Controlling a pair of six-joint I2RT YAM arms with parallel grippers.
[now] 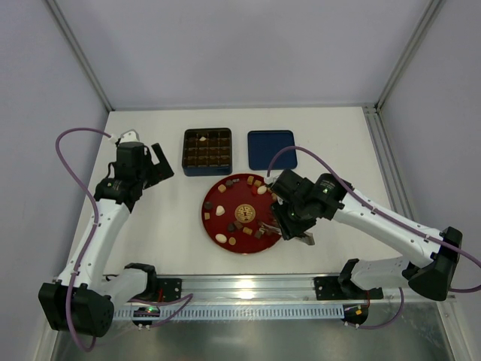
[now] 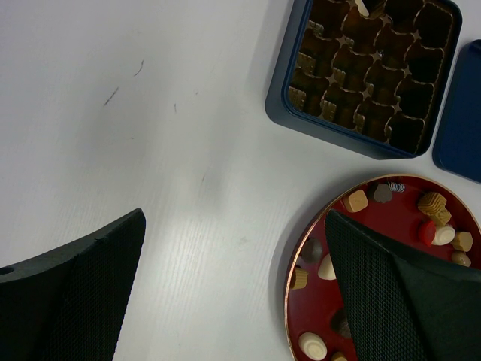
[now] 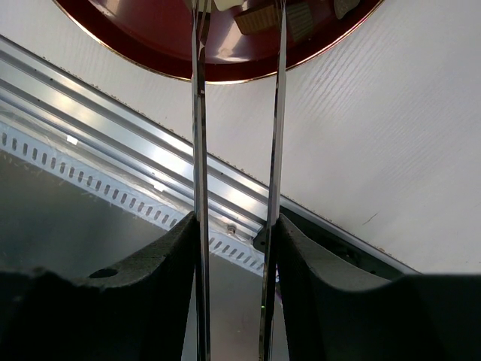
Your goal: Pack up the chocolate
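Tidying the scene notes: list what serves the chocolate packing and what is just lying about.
For the job: chocolates, gridded blue tin, red plate, metal tongs in the right end effector.
Lying about: blue lid, unused for now; aluminium rail.

Overhead, the light is even and diffuse; the white table reads bright, with faint, soft shadows beside the arms. In the left wrist view the fingers of the left gripper sit near-black and soft in the lower corners; the red plate glints along its rim. In the right wrist view the steel tongs and metal rail carry bright streaks; the bottom of the frame is dark.
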